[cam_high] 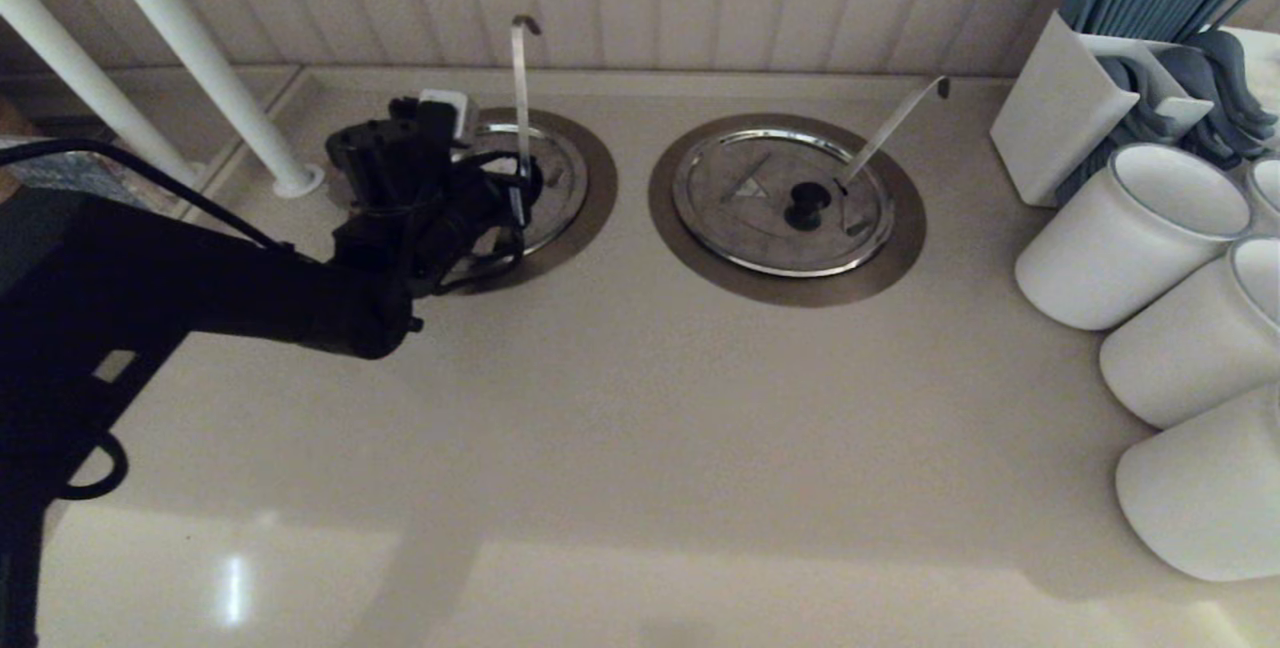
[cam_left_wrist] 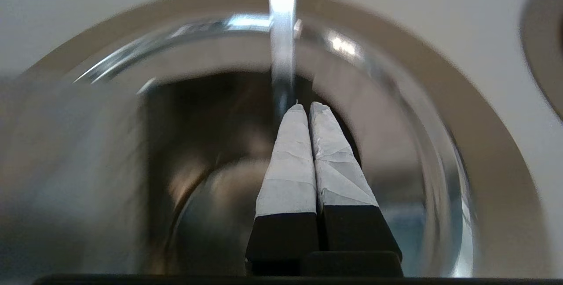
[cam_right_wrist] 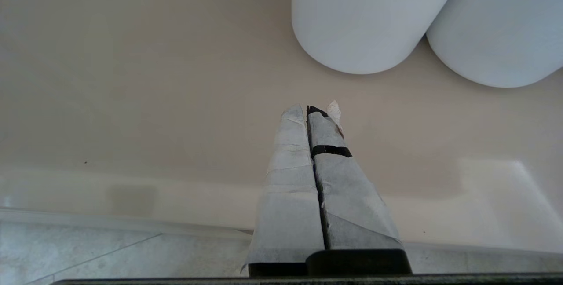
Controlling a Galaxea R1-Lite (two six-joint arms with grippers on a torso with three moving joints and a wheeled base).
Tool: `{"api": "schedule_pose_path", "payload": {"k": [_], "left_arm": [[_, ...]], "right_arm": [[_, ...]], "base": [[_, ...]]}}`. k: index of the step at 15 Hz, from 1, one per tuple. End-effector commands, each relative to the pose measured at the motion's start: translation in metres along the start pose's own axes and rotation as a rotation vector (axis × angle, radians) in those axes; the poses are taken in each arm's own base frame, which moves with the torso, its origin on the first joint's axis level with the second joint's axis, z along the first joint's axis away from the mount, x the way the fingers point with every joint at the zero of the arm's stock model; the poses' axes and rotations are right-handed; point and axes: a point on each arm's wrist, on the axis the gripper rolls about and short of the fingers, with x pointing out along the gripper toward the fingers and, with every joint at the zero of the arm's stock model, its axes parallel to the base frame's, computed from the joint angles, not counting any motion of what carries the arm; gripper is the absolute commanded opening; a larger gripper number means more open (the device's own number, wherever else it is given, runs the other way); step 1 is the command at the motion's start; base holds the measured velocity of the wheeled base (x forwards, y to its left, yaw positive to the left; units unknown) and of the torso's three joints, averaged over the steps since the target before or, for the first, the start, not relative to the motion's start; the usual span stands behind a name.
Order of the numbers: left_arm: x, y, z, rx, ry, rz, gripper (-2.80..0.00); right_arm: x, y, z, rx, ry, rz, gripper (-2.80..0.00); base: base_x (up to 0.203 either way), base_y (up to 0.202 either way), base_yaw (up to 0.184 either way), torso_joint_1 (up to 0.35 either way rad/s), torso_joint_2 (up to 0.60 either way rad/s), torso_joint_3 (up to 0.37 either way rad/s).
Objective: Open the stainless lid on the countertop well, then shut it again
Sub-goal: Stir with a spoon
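Observation:
The countertop well (cam_high: 596, 190), with its bronze-grey ring, sits at the back left, and an upright ladle handle (cam_high: 520, 98) rises from it. The stainless lid (cam_high: 562, 176) no longer lies flat; my left arm hides much of the well. My left gripper (cam_high: 505, 203) hangs over the well, shut on something thin. In the left wrist view its taped tips (cam_left_wrist: 308, 107) stand before the ladle handle (cam_left_wrist: 281, 34), over a dark hollow inside the shiny rim (cam_left_wrist: 444, 179). A blurred grey steel shape (cam_left_wrist: 66, 166) fills one side; I cannot tell what it is. The right gripper (cam_right_wrist: 308, 109) is shut above bare counter.
A twin lid (cam_high: 740, 218) with a black knob and a slanting ladle handle (cam_high: 895, 123) lies to the right. White round containers (cam_high: 1130, 228) and a white holder of blue items (cam_high: 1070, 98) crowd the right edge. A white pole (cam_high: 200, 58) stands at the back left.

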Motion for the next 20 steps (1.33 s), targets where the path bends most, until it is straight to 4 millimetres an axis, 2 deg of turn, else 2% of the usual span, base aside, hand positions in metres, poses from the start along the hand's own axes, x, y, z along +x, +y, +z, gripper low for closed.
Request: {"api": "schedule_pose_path", "payload": {"k": [1,4,6,8,9,11,12,15,20], "left_arm": [[-0.035,0.007,0.036,-0.002,-0.018,0.004,-2.8],[-0.092,0.013,0.05,-0.001,0.127,-0.014,-2.8],[-0.117,0.016,0.064,-0.007,0.159,-0.01,-2.8],[-0.136,0.017,0.07,0.002,0.249,-0.033,-2.8],[-0.14,0.01,0.069,-0.004,0.267,-0.057,-2.8],[-0.153,0.01,0.076,-0.059,0.252,-0.056,-2.8],[-0.158,0.011,0.078,-0.07,0.259,-0.044,-2.8],[-0.151,0.012,0.083,-0.066,0.254,0.031,-2.8],[-0.142,0.009,0.072,-0.056,0.283,0.032,-2.8]], "right_arm": [[0.0,0.0,0.0,-0.001,0.001,0.001,-2.8],[0.0,0.0,0.0,0.001,0.001,0.001,-2.8],[0.0,0.0,0.0,-0.001,0.001,0.001,-2.8],[0.0,0.0,0.0,-0.001,0.001,0.001,-2.8],[0.0,0.0,0.0,-0.001,0.001,0.001,-2.8],[0.0,0.0,0.0,-0.001,0.001,0.001,-2.8],[0.0,0.0,0.0,0.0,0.0,0.001,-2.8],[0.0,0.0,0.0,-0.001,0.001,0.001,-2.8],[0.0,0.0,0.0,-0.001,0.001,0.001,-2.8]], "base": [[0.0,0.0,0.0,0.0,0.0,0.0],[0.0,0.0,0.0,0.0,0.0,0.0],[0.0,0.0,0.0,0.0,0.0,0.0],[0.0,0.0,0.0,0.0,0.0,0.0],[0.0,0.0,0.0,0.0,0.0,0.0],[0.0,0.0,0.0,0.0,0.0,0.0],[0.0,0.0,0.0,0.0,0.0,0.0],[0.0,0.0,0.0,-0.001,0.0,0.121],[0.0,0.0,0.0,0.004,0.0,0.194]]}}
